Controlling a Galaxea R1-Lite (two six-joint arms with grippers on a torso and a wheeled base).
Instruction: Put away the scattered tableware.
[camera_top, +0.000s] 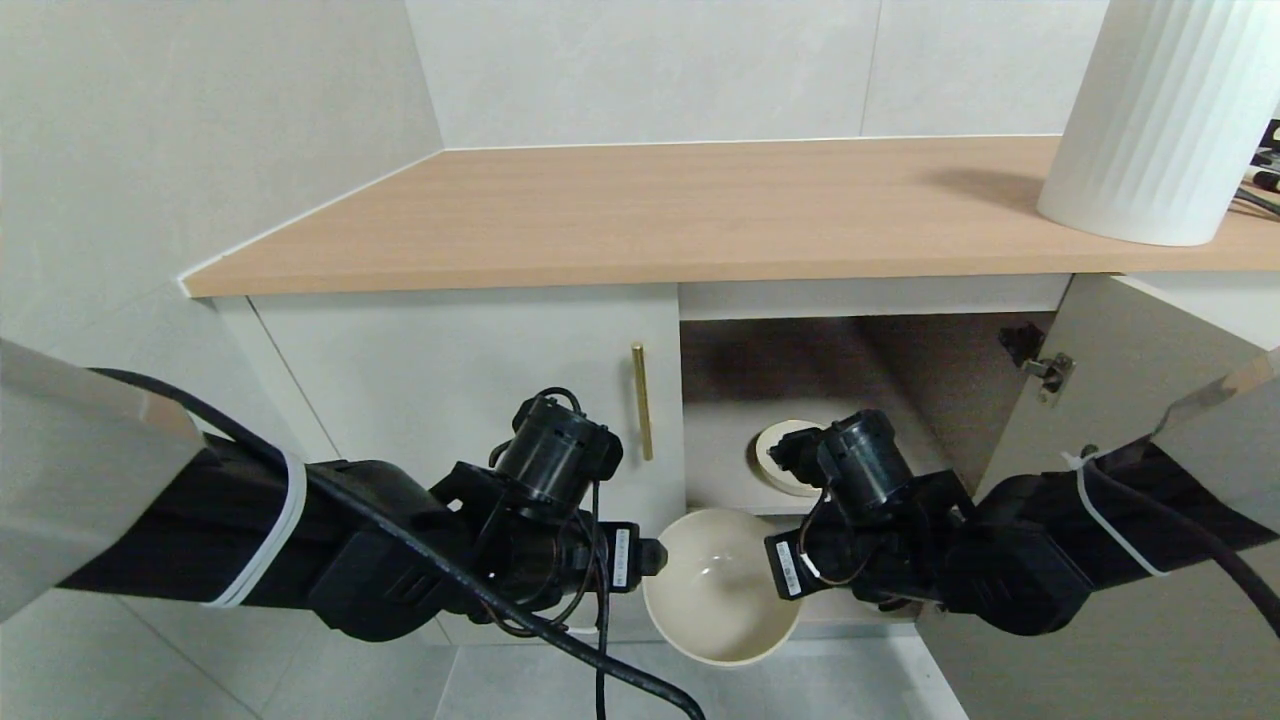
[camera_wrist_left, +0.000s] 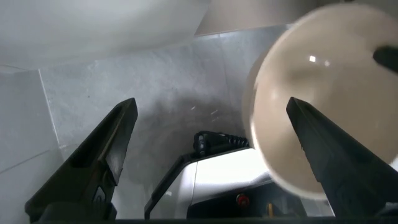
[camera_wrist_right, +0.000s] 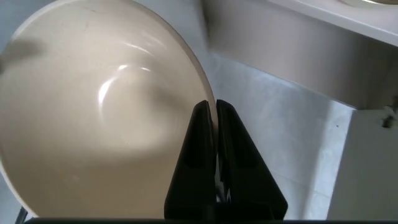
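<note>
Your right gripper (camera_wrist_right: 215, 111) fingers clamp the slick, breakable bowl (camera_top: 720, 590) by its rim; left gripper (camera_wrist_left: 210, 106) fingers apart.

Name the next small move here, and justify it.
Probably the right gripper carries the bowl forward onto the open cabinet's shelf, beside the plate: it is shut on the bowl's rim, and the left gripper is open.

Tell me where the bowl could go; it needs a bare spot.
Counter: wide and bare from the corner to the vase. Cabinet shelf: a bare strip left of the plate; right of it is hidden. Crowded at the opening, around the bowl.
</note>
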